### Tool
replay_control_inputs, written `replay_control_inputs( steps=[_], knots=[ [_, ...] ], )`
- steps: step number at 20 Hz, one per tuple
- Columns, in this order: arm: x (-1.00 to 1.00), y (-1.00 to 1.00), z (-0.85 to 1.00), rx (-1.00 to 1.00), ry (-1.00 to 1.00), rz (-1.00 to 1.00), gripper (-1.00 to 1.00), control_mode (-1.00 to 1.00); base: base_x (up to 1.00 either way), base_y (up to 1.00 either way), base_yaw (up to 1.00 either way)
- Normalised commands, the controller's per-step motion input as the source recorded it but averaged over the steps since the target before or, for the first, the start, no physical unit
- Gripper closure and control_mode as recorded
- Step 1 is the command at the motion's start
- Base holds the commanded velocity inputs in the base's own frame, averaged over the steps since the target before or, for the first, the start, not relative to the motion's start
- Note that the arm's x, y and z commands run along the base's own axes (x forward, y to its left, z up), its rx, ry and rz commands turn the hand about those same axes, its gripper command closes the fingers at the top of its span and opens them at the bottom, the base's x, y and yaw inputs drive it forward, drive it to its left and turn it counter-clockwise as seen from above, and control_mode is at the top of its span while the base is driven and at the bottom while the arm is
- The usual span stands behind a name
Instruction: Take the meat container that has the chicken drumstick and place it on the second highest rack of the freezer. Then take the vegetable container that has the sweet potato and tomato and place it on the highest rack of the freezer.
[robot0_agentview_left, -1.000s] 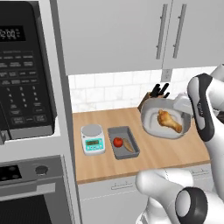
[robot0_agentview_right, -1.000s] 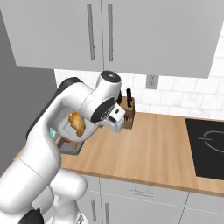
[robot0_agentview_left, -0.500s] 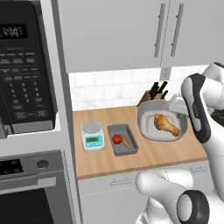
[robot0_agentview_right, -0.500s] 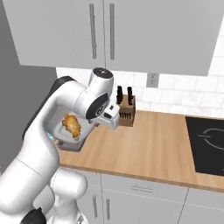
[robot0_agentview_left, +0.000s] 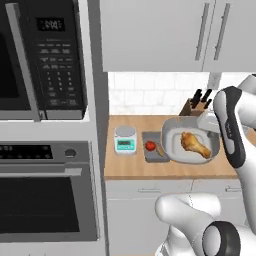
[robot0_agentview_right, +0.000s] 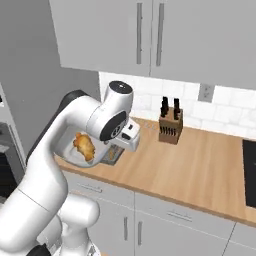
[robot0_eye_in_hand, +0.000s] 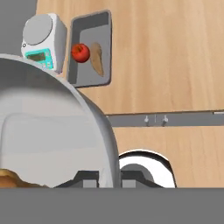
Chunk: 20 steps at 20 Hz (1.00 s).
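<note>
The meat container (robot0_agentview_left: 172, 145), a round grey bowl holding the chicken drumstick (robot0_agentview_left: 196, 145), hangs above the counter with my gripper (robot0_agentview_left: 210, 131) shut on its right rim. In the hand view the bowl's rim (robot0_eye_in_hand: 108, 140) runs between my two fingers (robot0_eye_in_hand: 87, 177), and a bit of drumstick (robot0_eye_in_hand: 11, 179) shows at the lower left. The right base view has the bowl (robot0_agentview_right: 66, 153) and drumstick (robot0_agentview_right: 85, 146) to the left of my hand. The vegetable container (robot0_agentview_left: 149, 155), a grey rectangular tray (robot0_eye_in_hand: 105, 26), sits on the counter with the tomato (robot0_eye_in_hand: 80, 52) and sweet potato (robot0_eye_in_hand: 96, 58); the bowl overlaps its right edge in the left base view.
A kitchen scale (robot0_agentview_left: 125, 140) stands left of the tray. A knife block (robot0_agentview_right: 170, 125) is at the back wall. A microwave (robot0_agentview_left: 45, 60) and an oven (robot0_agentview_left: 45, 200) fill the tall unit to the left. Wall cabinets (robot0_agentview_left: 160, 35) hang overhead.
The base has driven left, so the counter scene has slid right and the oven has come into view. The held bowl has moved left relative to the tray and knife block.
</note>
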Motion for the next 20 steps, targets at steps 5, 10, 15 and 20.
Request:
replay_control_inputs(
  steps=[5, 10, 15, 20],
  knots=[
    [0.00, 0.00, 0.00, 0.00, 0.00, 0.00, 1.00, 1.00, 0.00, 0.00, 0.98],
    [0.00, 0.00, 0.00, 0.00, 0.00, 0.00, 1.00, 1.00, -0.01, 0.15, 0.89],
    [0.00, 0.00, 0.00, 0.00, 0.00, 0.00, 1.00, 1.00, 0.03, 0.57, 0.58],
    [0.00, 0.00, 0.00, 0.00, 0.00, 0.00, 1.00, 1.00, 0.39, 0.73, 0.65]
  ],
)
